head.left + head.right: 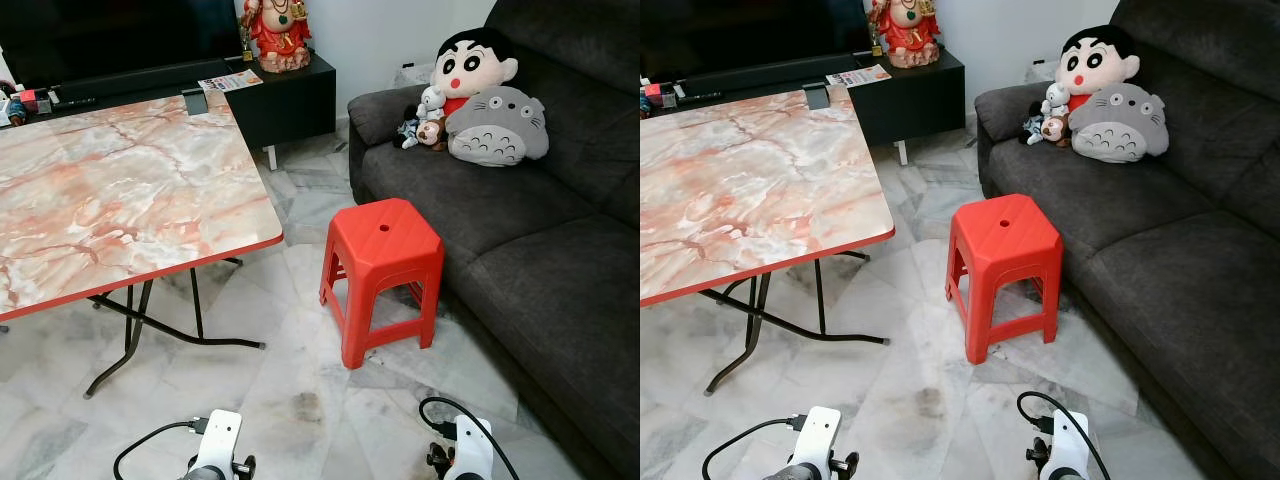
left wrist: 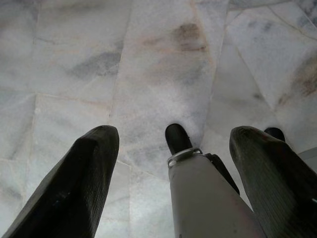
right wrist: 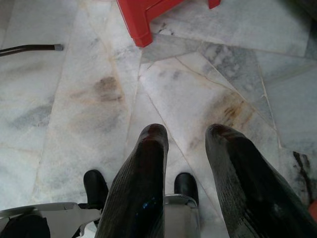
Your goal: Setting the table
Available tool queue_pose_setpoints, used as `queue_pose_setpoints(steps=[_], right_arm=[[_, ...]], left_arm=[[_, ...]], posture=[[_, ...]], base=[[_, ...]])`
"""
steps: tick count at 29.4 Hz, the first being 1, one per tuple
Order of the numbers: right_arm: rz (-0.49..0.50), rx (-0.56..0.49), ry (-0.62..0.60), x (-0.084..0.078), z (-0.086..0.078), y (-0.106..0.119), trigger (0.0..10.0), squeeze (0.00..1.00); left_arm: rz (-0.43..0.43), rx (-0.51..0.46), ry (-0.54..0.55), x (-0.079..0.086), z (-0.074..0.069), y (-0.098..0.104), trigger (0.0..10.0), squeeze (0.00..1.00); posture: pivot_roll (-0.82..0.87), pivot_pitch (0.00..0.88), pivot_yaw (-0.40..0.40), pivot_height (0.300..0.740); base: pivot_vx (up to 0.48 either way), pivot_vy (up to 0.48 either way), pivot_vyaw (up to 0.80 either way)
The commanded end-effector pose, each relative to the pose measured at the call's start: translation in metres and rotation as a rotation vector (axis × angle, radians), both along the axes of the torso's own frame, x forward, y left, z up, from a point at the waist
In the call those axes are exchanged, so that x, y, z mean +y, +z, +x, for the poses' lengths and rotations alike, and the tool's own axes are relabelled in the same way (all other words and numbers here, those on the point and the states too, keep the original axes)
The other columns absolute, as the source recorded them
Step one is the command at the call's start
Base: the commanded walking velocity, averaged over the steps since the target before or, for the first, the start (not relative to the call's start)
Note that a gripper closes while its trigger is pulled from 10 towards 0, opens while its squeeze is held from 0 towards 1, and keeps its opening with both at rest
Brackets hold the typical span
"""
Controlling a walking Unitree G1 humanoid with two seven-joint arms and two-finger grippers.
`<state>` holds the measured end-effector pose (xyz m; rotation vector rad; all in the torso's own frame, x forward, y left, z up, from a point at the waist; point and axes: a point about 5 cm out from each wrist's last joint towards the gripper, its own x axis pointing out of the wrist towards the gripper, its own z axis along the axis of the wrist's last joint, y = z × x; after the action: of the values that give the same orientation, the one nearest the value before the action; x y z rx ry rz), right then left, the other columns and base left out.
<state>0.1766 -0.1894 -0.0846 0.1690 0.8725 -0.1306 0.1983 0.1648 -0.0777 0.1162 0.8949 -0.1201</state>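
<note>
here no writing reads clearly; red stool (image 1: pixel 383 262) stands between marble table (image 1: pixel 120 190) and sofa (image 1: pixel 540 240); left gripper (image 2: pixel 168 148) and right gripper (image 3: pixel 187 144) both hang fingers apart, empty, over the floor (image 3: pixel 89 89).

Surface (image 1: pixel 120 190): marble pattern, red edge, folding black legs, on the left.
Stool (image 1: pixel 383 270): red plastic, right of the surface, just beside the sofa.
Sofa (image 1: pixel 540 230): dark grey, on the right.
Plush toys (image 1: pixel 478 95): at the sofa's far end, a big-headed doll and a grey round one, small ones beside them.
Cabinet (image 1: pixel 285 100): black, far behind the surface, a red figure (image 1: pixel 277 32) on top.
Floor (image 1: pixel 300 400): pale marble tiles.
Arms: left wrist (image 1: pixel 217 450) and right wrist (image 1: pixel 468 450) near, hanging low, with black cables.
</note>
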Motion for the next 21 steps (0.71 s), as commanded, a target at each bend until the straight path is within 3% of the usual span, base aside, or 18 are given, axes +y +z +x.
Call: queue_pose_setpoints(steps=[1, 8, 21], right_arm=[[0.028, 0.004, -0.100, 0.0007, -0.0100, -0.0041, 10.0, 0.00], [0.029, -0.001, -0.103, 0.0002, -0.0075, -0.0031, 10.0, 0.00], [0.019, -0.013, -0.076, 0.0018, -0.0037, -0.0014, 10.0, 0.00]], left_arm=[[0.000, 0.006, 0.005, 0.0061, -0.0018, -0.0004, 10.0, 0.00], [-0.002, 0.008, 0.001, 0.0051, -0.0009, -0.0002, 10.0, 0.00], [0.000, 0.007, -0.001, 0.0046, 0.0014, 0.0009, 10.0, 0.00]], posture=[[-0.15, 0.000, 0.064, 0.740], [-0.15, 0.000, 0.063, 0.740], [-0.15, 0.000, 0.060, 0.740]], base=[[0.000, 0.000, 0.00], [0.000, 0.000, 0.00], [0.148, 0.000, 0.00]])
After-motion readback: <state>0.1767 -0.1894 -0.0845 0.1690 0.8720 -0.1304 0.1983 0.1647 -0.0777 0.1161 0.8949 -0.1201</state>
